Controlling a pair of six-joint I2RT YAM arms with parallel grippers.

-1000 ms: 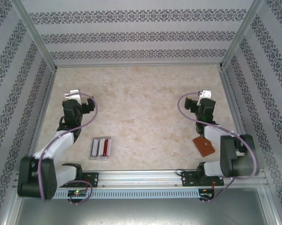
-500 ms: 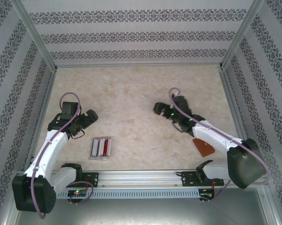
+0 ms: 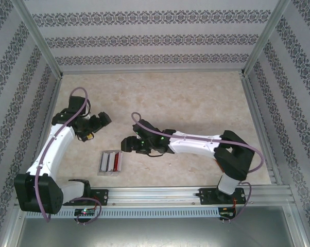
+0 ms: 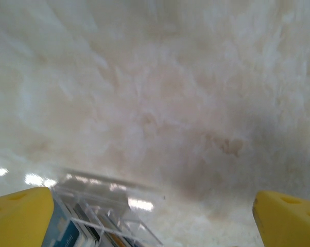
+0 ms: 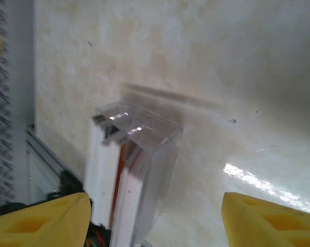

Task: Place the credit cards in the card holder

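Top external view shows the credit cards (image 3: pixel 114 162) standing on edge in a clear plastic rack (image 3: pixel 104 163), which lies on the marble-patterned table (image 3: pixel 186 98) near its front edge, left of centre. A red card and pale cards can be told apart in the rack.

From above, the right arm stretches across the table towards the left, and the right gripper (image 3: pixel 126 145) sits just beside the rack's far right corner without touching it. In the right wrist view its 2 yellow fingers (image 5: pixel 41 221) stand well apart with nothing between them, so the right gripper (image 5: pixel 155 224) is open and holds nothing. The rack (image 5: pixel 152 149) lies ahead of it, nearer the finger on the left of that picture, with white and reddish card edges (image 5: pixel 116 190) showing inside.

From above, the left gripper (image 3: pixel 97 123) hangs over the table beyond the rack, apart from it. In the left wrist view its yellow fingers (image 4: pixel 21 218) sit at opposite edges of the picture, so the left gripper (image 4: pixel 155 221) is spread wide and empty. The rack (image 4: pixel 111 208) shows low in that view near the finger on the left, with a bluish card (image 4: pixel 67 235) in it.
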